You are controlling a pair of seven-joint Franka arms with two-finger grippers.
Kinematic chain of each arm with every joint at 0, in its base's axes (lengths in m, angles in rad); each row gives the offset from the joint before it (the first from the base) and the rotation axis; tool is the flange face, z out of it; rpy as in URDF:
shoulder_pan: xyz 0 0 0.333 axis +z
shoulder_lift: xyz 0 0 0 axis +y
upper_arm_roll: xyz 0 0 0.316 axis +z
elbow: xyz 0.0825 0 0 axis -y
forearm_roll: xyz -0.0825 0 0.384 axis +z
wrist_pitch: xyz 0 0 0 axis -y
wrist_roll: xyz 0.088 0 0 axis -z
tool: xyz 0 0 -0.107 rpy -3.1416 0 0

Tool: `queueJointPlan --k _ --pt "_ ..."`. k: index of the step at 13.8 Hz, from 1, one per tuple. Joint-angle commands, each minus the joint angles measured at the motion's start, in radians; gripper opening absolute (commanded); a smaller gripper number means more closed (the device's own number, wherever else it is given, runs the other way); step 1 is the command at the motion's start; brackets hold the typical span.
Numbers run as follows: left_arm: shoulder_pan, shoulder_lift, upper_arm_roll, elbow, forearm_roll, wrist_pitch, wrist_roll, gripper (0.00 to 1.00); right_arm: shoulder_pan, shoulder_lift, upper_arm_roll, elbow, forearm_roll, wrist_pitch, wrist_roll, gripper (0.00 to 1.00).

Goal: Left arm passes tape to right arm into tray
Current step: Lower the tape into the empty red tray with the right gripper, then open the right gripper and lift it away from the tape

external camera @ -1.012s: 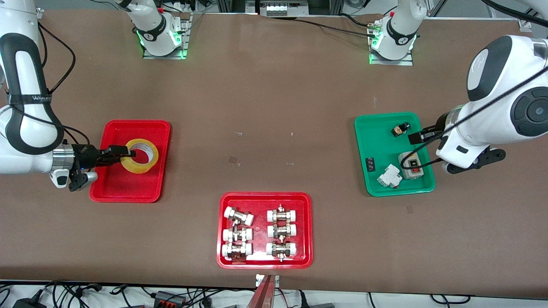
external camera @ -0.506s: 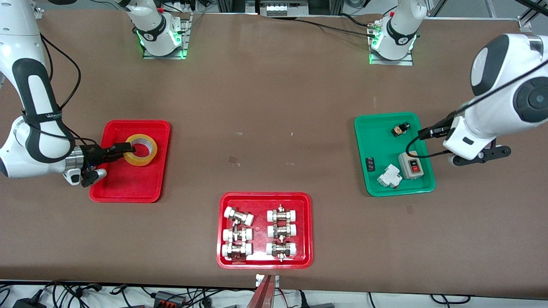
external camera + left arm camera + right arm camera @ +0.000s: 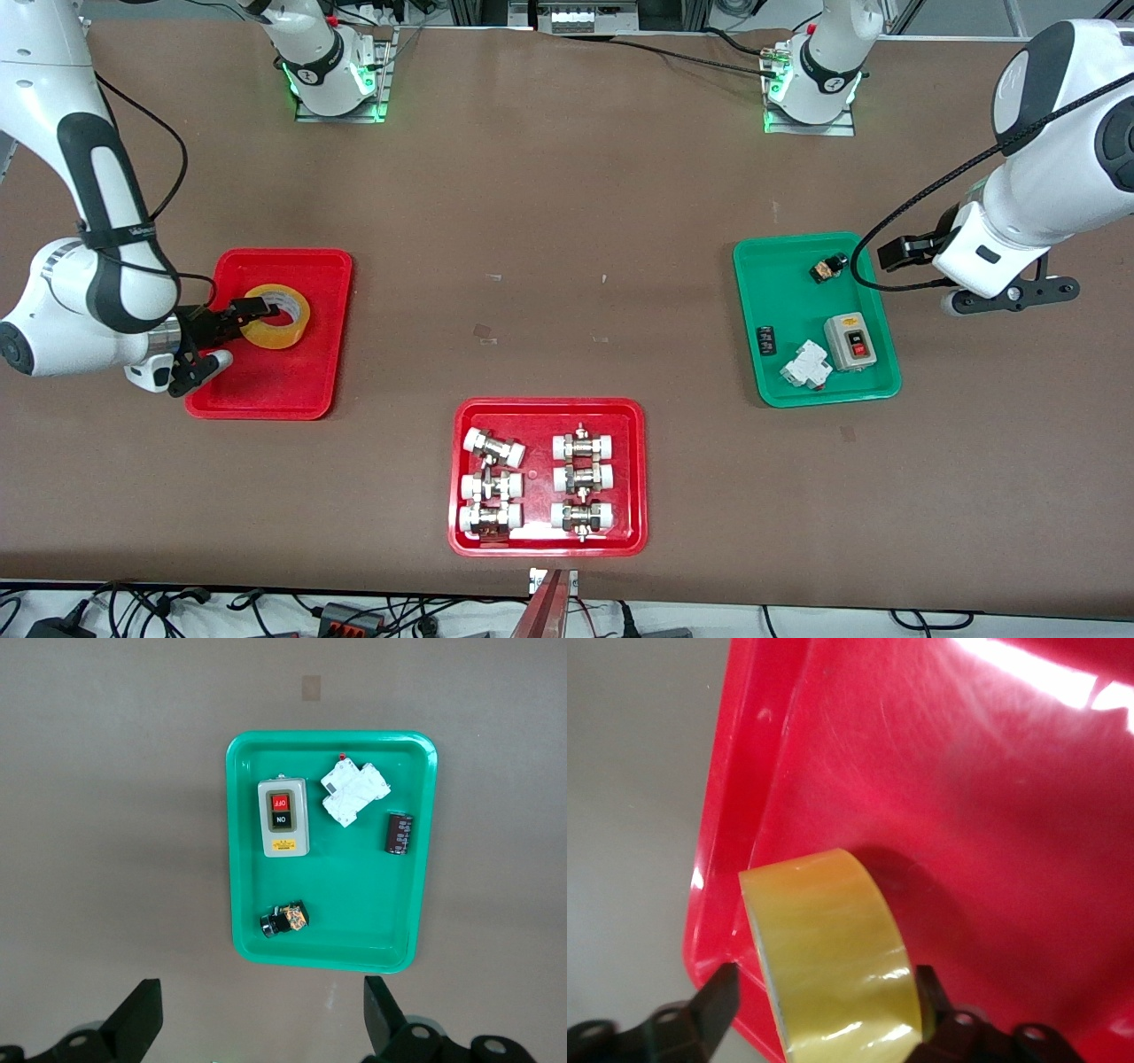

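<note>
The tape (image 3: 276,304), a yellowish roll with a white core, lies in the plain red tray (image 3: 266,390) at the right arm's end of the table. My right gripper (image 3: 241,315) reaches low into this tray. In the right wrist view the tape (image 3: 833,939) stands between the open fingers over the tray (image 3: 966,815). One finger (image 3: 932,992) touches it and the other (image 3: 716,1003) stands a little apart. My left gripper (image 3: 1010,297) is open and empty above the table beside the green tray (image 3: 788,266). Its wrist view shows the spread fingers (image 3: 142,1019).
The green tray (image 3: 257,904) holds a grey switch box (image 3: 852,341), a white breaker (image 3: 806,365) and two small dark parts. A second red tray (image 3: 547,412) with several white-capped metal fittings sits near the front edge. Both arm bases stand along the back edge.
My right gripper has come down with the tape into the red tray and its fingers have parted from it. My left arm has drawn slightly away from the green tray.
</note>
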Motion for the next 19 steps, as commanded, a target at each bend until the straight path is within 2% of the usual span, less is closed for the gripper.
queueJointPlan --k 1,5,7,9,14,18,19 --pt "0.013 0.022 -0.005 0.058 0.021 0.002 0.041 1.0 0.056 -0.062 -0.002 -0.015 -0.103 0.028 0.009 1.0" --pt "0.001 0.013 -0.024 0.132 -0.002 -0.101 0.077 1.0 0.098 -0.152 -0.002 -0.015 -0.205 0.045 0.077 1.0" --pt "0.016 -0.01 -0.054 0.099 -0.063 -0.1 0.082 1.0 0.108 -0.225 0.0 -0.015 -0.208 0.013 0.194 1.0" --pt "0.033 -0.013 -0.054 0.086 -0.115 -0.074 0.08 1.0 0.133 -0.319 0.0 -0.015 -0.208 -0.044 0.327 1.0" --pt "0.045 -0.013 -0.057 0.127 -0.123 -0.118 0.082 1.0 0.217 -0.537 0.008 -0.016 -0.243 -0.203 0.669 1.0" --pt "0.036 -0.009 -0.057 0.135 -0.099 -0.103 0.093 1.0 0.223 -0.684 0.011 -0.083 -0.225 -0.22 0.69 1.0" --pt "0.033 -0.007 -0.057 0.137 -0.085 -0.1 0.131 1.0 0.217 -0.697 0.008 -0.093 -0.21 -0.217 0.69 1.0"
